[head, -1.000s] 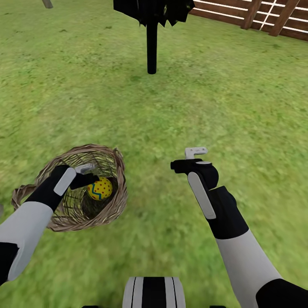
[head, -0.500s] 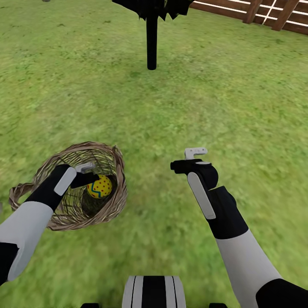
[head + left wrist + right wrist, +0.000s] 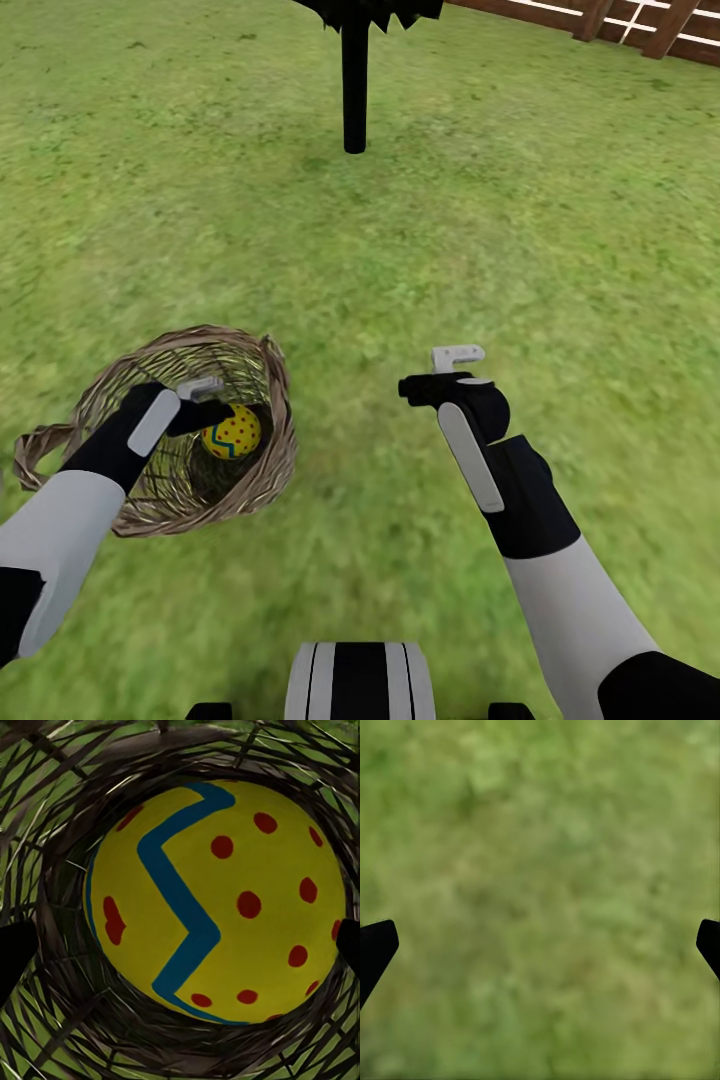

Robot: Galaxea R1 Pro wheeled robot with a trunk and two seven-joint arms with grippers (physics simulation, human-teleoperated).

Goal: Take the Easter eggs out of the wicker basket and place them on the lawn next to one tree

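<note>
Directly ahead of the left gripper (image 3: 222, 412): one Easter egg (image 3: 216, 900) is sitting low inside the wicker basket (image 3: 262, 470), between the two dark fingertips (image 3: 13, 952) seen at the edges of the left wrist view.
Left gripper state: jaws are standing spread to either side of the egg, not visibly pressing it; nothing is being held.
Right gripper (image 3: 435, 370) state: it is hovering over bare lawn (image 3: 540, 870), well apart from the basket, fingers wide, carrying nothing.
Egg count: only one egg is showing; whether others are lying beneath it cannot be told.
Handling judgement: the egg is looking smooth, rigid and rounded, likely light and prone to slipping out of a pinch.
Hold point: taking it across its widest girth, fingertips opposite one another, is looking soundest.
Basket behaviour: the weave is appearing light and may shift or tip if dragged by the arm.
Risk: a pinch toward either tapered end is likely squeezing the egg free.
</note>
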